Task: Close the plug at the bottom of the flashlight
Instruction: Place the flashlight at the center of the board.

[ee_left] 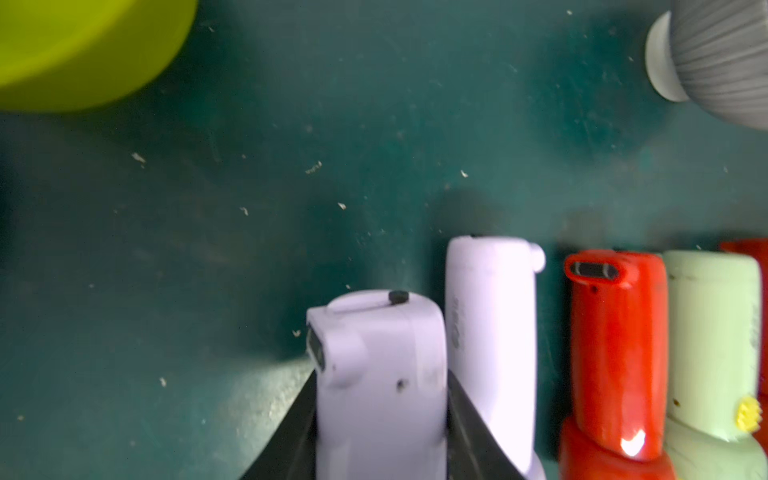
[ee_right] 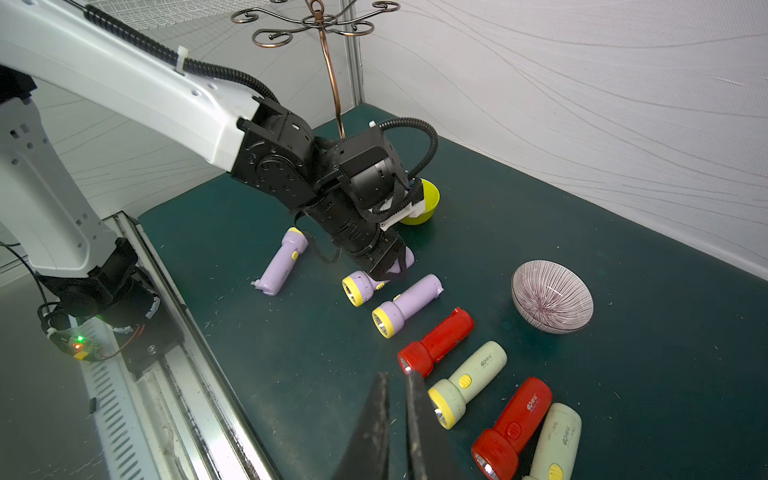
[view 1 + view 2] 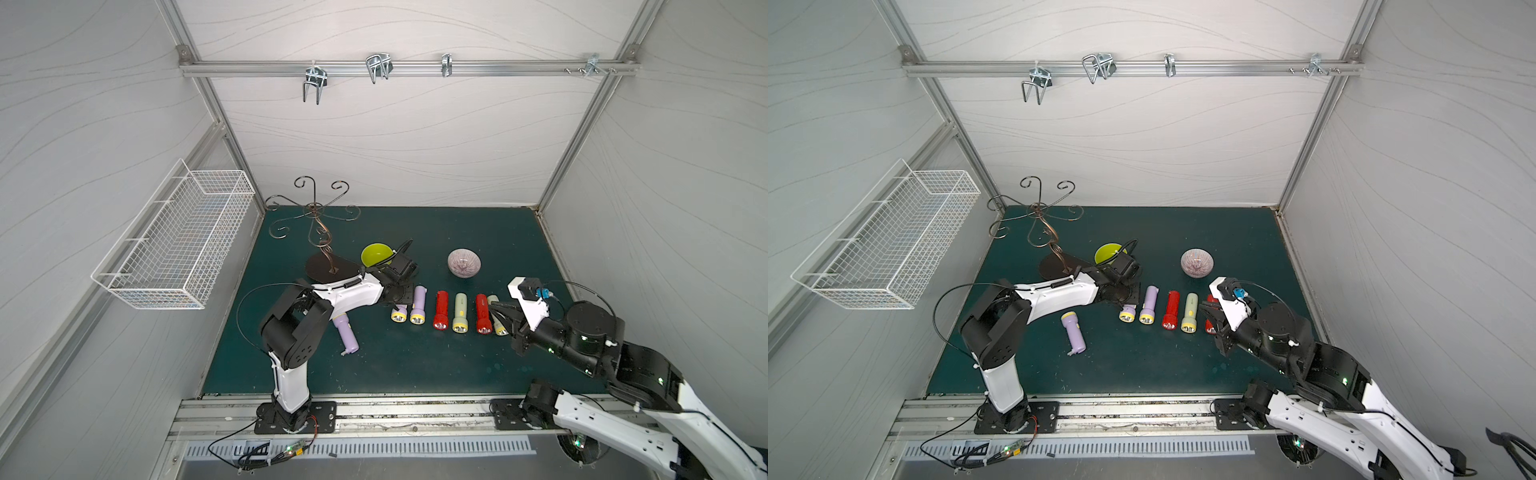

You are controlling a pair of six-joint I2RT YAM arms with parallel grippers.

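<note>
The left claw (image 1: 381,384) is clenched on the barrel of a lilac flashlight (image 1: 374,399), one black finger on each side. This flashlight lies at the 9 o'clock end of a row of six on the green tabletop (image 3: 415,365), with lenses toward 6 o'clock and butt ends toward 12 in both top views. On its butt end the left wrist view shows a dark charging slot (image 1: 316,353) uncovered, and a small plug flap (image 1: 361,302) with a black nub sits close by. Just beside it lies a second lilac flashlight (image 3: 419,305), then a red flashlight (image 3: 441,309), and three more follow toward 3 o'clock. The right claw (image 2: 397,376) hangs over that 3 o'clock end, its fingers all but together with only a thin slit between them, grasping nothing. A lime bowl (image 3: 376,254) stands at 11 o'clock of the grasped flashlight, a striped bowl (image 3: 464,262) at 1 o'clock of the row, and a loose lilac flashlight (image 3: 1073,332) lies alone at 8 o'clock.
</note>
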